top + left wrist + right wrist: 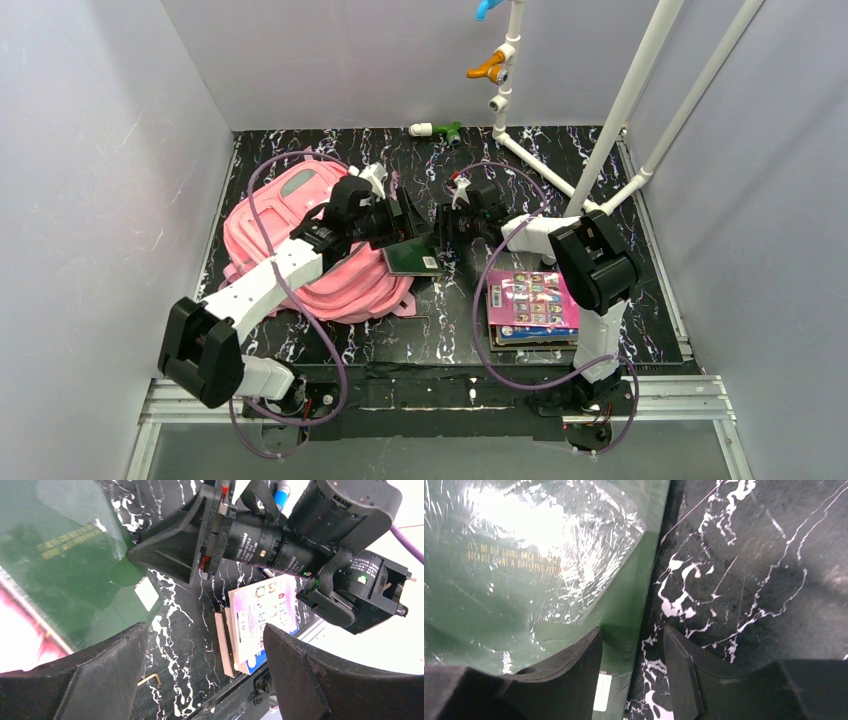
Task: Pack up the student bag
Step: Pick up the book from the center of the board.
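- Closest in, the left gripper (205,629) has its fingers spread wide with nothing between them.
- Fingers of the right gripper (631,632) stand partly apart, astride the edge of the green book (524,580); whether they pinch it, I cannot tell.
- On the left of the table (420,340), the student bag (255,235) lies under the left arm, with the book at its right edge.
- Near the right arm lies a stack of books (530,305).

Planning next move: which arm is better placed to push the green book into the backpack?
Right, likely. The right gripper straddles the book's edge away from the backpack, so it could push it in. The left gripper hangs open.
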`<state>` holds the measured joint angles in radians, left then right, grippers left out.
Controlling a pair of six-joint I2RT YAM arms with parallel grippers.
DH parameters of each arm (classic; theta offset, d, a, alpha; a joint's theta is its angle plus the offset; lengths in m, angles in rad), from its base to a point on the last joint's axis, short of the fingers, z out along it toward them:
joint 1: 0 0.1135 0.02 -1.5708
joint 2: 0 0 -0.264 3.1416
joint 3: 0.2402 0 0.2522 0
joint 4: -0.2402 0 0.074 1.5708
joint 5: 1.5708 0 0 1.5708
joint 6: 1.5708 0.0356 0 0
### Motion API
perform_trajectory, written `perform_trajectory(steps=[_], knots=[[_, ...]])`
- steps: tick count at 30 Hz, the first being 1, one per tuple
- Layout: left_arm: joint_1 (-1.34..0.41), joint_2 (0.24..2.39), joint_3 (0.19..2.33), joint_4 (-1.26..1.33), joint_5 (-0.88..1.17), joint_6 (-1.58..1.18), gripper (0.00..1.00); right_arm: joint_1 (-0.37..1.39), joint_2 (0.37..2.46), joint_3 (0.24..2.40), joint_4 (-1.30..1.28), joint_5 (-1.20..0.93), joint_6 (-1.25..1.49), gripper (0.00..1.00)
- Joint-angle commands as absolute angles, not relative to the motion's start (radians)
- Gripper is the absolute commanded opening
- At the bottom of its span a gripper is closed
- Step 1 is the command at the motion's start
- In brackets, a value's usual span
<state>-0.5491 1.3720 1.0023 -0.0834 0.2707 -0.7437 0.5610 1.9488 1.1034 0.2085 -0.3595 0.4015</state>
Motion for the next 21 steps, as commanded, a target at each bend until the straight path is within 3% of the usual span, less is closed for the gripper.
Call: perform_trajectory(steps=[1, 8, 12, 16, 21], knots=[[-0.548, 1.276, 0.986, -0.231, 0.128, -0.747, 0.85, 0.585, 1.928, 1.057, 0.152, -0.381, 0.39, 0.57], [-0.546, 1.224, 0.939, -0.334, -0.049, -0.857, 0.88, 0.586, 1.947, 1.075, 0.142, -0.389, 0.379, 0.57], [-0.542, 1.3, 0.921, -0.27, 0.042, -0.887, 0.89, 0.586, 1.944, 1.073, 0.144, -0.386, 0.377, 0.57], [-0.541, 1.372, 0.918, -0.243, 0.067, -0.913, 0.82, 0.585, 1.941, 1.071, 0.141, -0.384, 0.374, 0.57], [-0.542, 1.377, 0.799, 0.006, 0.113, -0.946, 0.66, 0.586, 1.934, 1.059, 0.153, -0.384, 0.378, 0.57]])
